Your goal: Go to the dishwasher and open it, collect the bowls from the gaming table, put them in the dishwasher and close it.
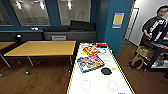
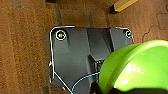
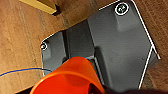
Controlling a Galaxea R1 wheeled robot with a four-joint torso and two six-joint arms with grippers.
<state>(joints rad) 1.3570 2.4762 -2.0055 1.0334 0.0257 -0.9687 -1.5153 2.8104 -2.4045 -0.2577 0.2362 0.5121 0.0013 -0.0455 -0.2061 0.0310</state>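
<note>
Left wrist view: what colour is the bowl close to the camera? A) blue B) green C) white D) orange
B: a glossy green bowl sits close to the camera, above the wood floor; the orange one is in the right wrist view.

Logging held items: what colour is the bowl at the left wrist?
Bright green bowl, clearest in the left wrist view.

Dim room, soft blur throughout; glare on green bowl [image 2: 135, 67].
</note>
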